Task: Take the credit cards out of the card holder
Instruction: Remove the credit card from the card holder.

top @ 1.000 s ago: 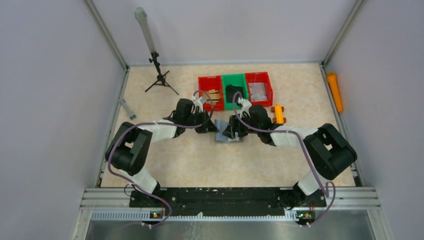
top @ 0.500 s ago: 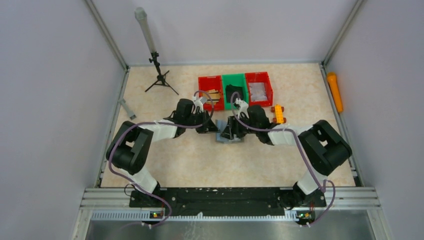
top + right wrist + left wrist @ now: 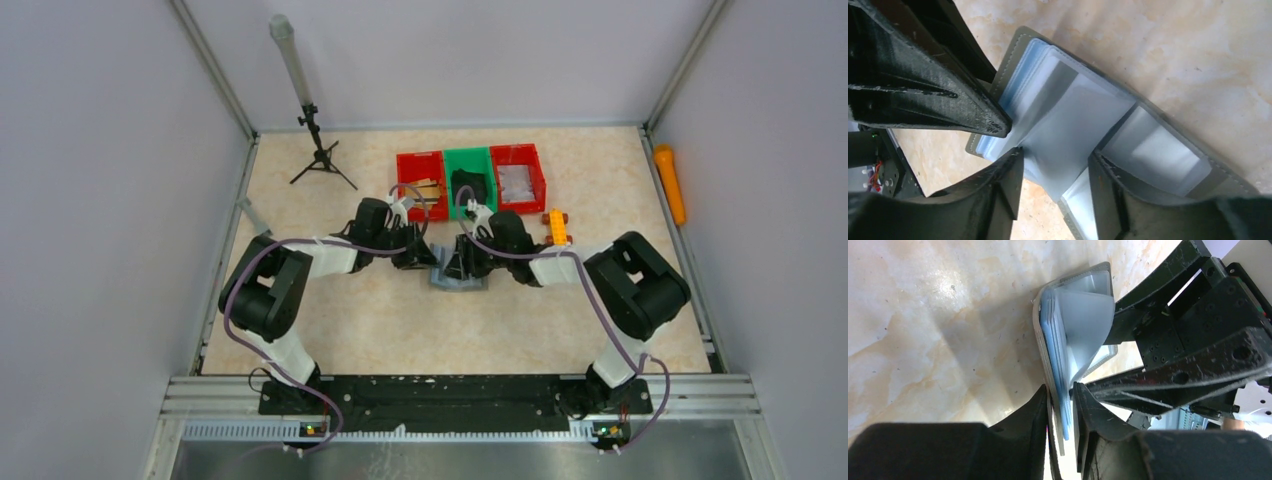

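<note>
Top: the right elbow has swung in toward 9 o'clock, card holder [image 3: 458, 281] unmoved mid-table [image 3: 350, 320]; left wrist: left gripper [image 3: 1060, 410] narrowly straddles its 6 o'clock edge, clamped or not I cannot tell; right wrist: right gripper [image 3: 1055, 175] stands apart around one clear sleeve, so no credit cards are out yet.

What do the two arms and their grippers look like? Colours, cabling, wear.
Left arm and right arm match: bulky black joint housings, white links, a grey-purple cable looping along each. Left gripper and right gripper are black, with two tapered wedge fingers, scuffed ridged surfaces and screw holes in the body.
</note>
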